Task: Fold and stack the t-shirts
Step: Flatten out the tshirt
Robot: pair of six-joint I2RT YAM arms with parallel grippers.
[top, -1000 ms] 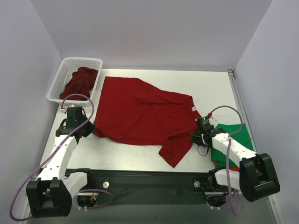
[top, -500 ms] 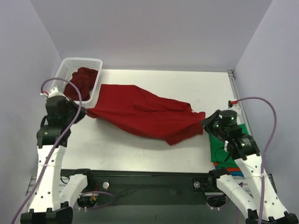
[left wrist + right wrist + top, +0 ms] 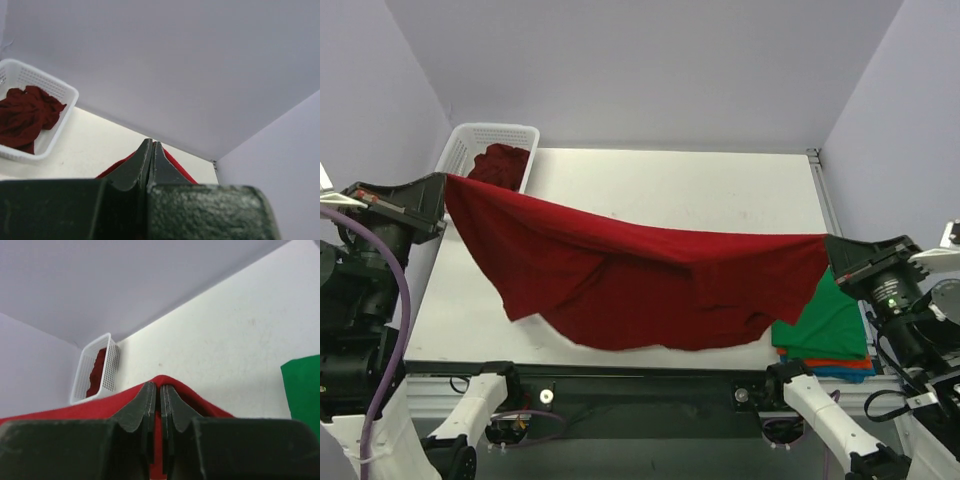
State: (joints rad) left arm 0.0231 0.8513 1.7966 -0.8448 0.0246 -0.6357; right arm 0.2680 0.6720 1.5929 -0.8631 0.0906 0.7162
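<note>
1. From overhead, the red t-shirt (image 3: pixel 640 285) hangs in the air above the worktop (image 3: pixel 670 185). It is stretched from the left edge to the right edge and sags in the middle, and its loose lower part droops toward the near edge.
2. The left gripper (image 3: pixel 444 184) pinches the shirt's left end above the left edge, close to the basket (image 3: pixel 485 131). The right gripper (image 3: pixel 829 244) clamps the other end above the right edge.
3. The left wrist view shows what the overhead cannot. The left gripper (image 3: pixel 152 148) has its jaws pressed flat together, with red cloth (image 3: pixel 176 168) showing on either side of the tips.
4. The right wrist view shows the right gripper (image 3: pixel 160 391) with only a thin slit between its jaws. A fold of the red t-shirt (image 3: pixel 85 409) is drawn up into the slit.
5. The basket sits at the far left corner and holds crumpled dark red shirts (image 3: pixel 503 162). Both wrist views also show it (image 3: pixel 61 89) (image 3: pixel 114 356).
6. At the near right corner lies a folded stack. The green t-shirt (image 3: pixel 832 325) is on top.
7. Only the overhead view shows the orange shirt (image 3: pixel 820 362) and the blue shirt (image 3: pixel 845 374) beneath it.
8. The right wrist view catches just a patch of green (image 3: pixel 302 390).
</note>
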